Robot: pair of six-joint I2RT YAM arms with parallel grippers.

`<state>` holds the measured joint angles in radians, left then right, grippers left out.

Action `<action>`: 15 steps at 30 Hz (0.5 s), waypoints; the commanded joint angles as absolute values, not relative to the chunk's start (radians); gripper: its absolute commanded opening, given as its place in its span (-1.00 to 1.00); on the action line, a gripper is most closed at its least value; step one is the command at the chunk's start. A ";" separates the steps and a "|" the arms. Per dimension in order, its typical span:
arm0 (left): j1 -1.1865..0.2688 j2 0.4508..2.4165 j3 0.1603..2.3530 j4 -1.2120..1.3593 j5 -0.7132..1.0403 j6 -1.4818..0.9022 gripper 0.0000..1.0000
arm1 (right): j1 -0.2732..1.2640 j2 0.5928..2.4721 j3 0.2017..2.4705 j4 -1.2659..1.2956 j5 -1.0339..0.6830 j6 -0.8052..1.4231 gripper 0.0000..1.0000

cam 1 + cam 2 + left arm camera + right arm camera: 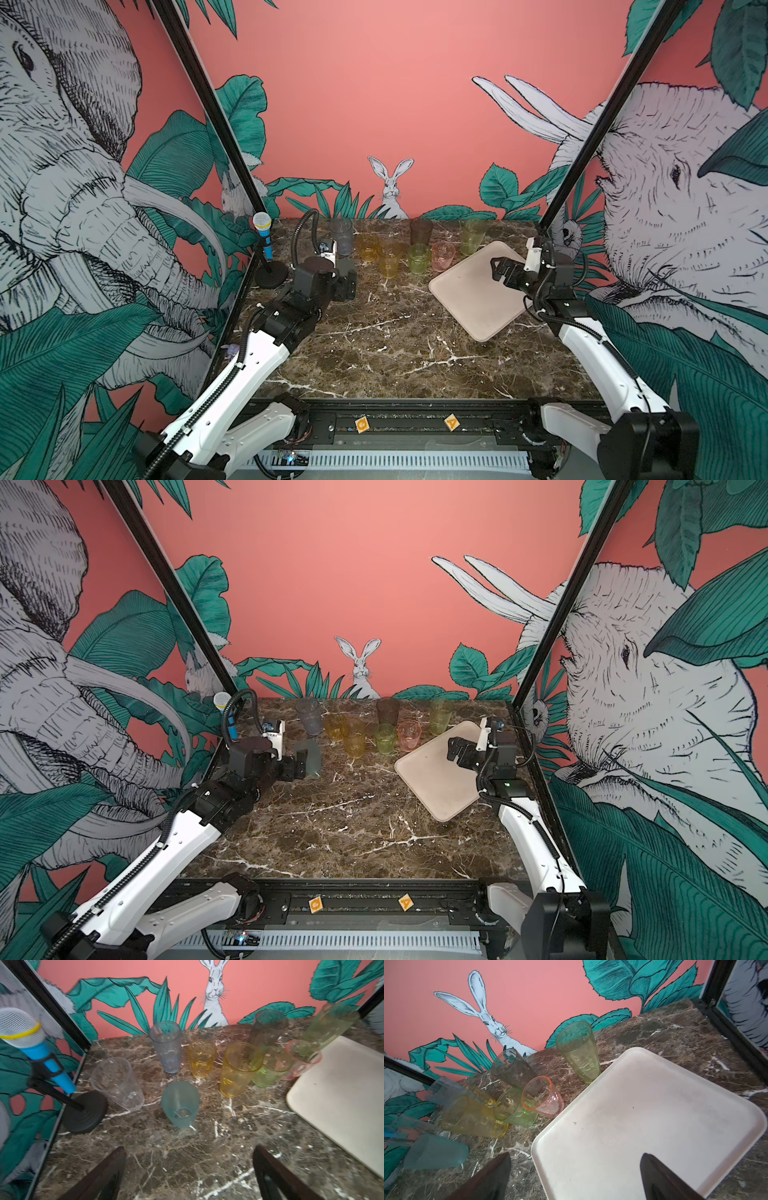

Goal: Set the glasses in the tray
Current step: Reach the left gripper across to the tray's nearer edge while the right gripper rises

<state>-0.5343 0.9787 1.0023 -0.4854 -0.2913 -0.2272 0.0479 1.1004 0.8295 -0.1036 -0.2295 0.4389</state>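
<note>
Left end effector (189, 1148) gapes before teal glass (180, 1103).

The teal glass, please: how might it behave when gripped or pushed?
The teal glass looks like thin, translucent plastic, so it is probably light and unlikely to shatter. Tall and tapering to a narrow base, it may tip if nudged near the rim.

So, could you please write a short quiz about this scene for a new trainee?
1. True or false: a glass already stands in the tray.
2. Which glass stands nearest the toy microphone? A) clear tumbler B) pink C) smoky grey
3. In what state are the left tool and the right tool?
Key: 1 false; 2 A; 3 both open, holding nothing.
</note>
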 commanded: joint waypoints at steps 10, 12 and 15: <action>-0.742 1.134 1.038 -0.544 -0.077 -0.511 0.82 | 0.069 1.132 0.831 -0.107 -0.203 0.426 0.98; -0.777 1.178 1.051 -0.525 -0.085 -0.543 0.84 | 0.079 1.129 0.816 -0.086 -0.190 0.428 0.98; -0.839 1.266 1.100 -0.527 -0.120 -0.576 0.86 | 0.094 1.134 0.804 -0.072 -0.169 0.426 0.98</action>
<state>-0.7998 1.2201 1.0443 -0.5476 -0.1055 -0.4988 0.0788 1.1309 0.8181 -0.1120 -0.2077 0.4374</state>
